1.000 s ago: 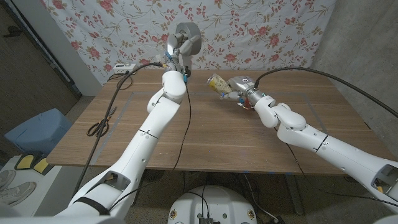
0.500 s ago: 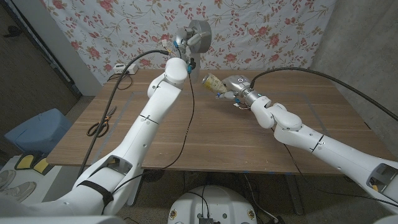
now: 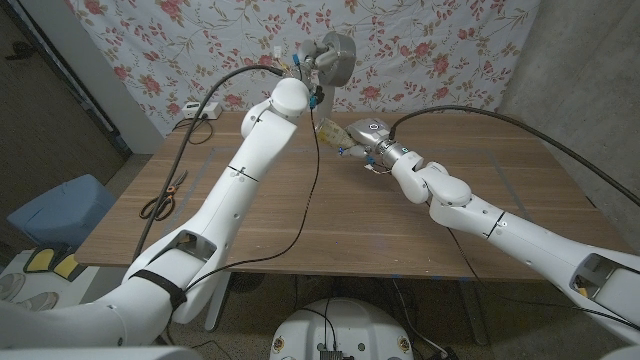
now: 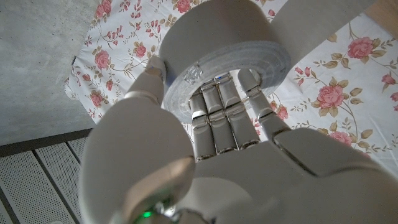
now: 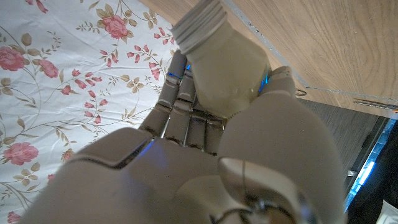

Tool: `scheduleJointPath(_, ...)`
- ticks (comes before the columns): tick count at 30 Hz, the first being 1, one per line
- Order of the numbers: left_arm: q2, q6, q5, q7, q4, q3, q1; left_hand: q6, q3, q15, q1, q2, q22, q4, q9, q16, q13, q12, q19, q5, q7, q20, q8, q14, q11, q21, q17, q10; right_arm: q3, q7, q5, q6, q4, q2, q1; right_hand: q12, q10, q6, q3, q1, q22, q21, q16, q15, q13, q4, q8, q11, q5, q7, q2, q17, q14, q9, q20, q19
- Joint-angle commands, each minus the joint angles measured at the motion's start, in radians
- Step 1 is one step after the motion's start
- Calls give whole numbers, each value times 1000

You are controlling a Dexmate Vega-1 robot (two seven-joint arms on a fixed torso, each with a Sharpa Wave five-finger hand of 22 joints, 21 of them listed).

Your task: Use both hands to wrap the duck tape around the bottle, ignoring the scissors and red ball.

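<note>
My left hand [image 3: 314, 62] is raised high over the table's far edge and holds a grey roll of duck tape [image 3: 334, 57]. In the left wrist view the fingers [image 4: 217, 118] pass through the roll's [image 4: 224, 59] core while the thumb presses its outside. My right hand [image 3: 366, 140] grips a pale yellowish bottle [image 3: 332, 130], held tilted just below and right of the tape roll, above the far middle of the table. The right wrist view shows the bottle [image 5: 225, 68], threaded neck pointing away, clasped in the right hand [image 5: 205, 162].
Scissors [image 3: 160, 204] with dark handles lie near the table's left edge. A white power strip [image 3: 198, 112] sits at the far left corner. A floral cloth [image 3: 420, 50] hangs behind the wooden table [image 3: 330, 220]. A blue bin [image 3: 55, 205] stands on the floor at the left.
My left hand carried the tape roll to the right. My right hand moved the bottle left, toward the roll; the two now sit close together.
</note>
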Motion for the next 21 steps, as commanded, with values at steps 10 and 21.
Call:
scheduleJointPath(10,-18,60,12,-64,-15,22,-36,67,17,-127,153,129,1,8,1,-4,8,3,9,-1,11,2,-9,21,-158,17,5,179,-40,14,-12,34,101,69,67,92,267,255,281,80,1,16,4,-208,5,127,1,-148,8,-177,76,209,127,8,-58,-4)
scheduleJointPath(21,-16,132,23,-92,-55,30,-39,74,14,-128,169,126,0,4,0,-4,9,0,13,-3,17,4,-15,29,-154,31,7,189,-58,22,-9,28,186,110,106,91,270,257,280,82,0,23,5,-208,6,128,-1,-150,8,-176,77,217,131,10,-58,-5)
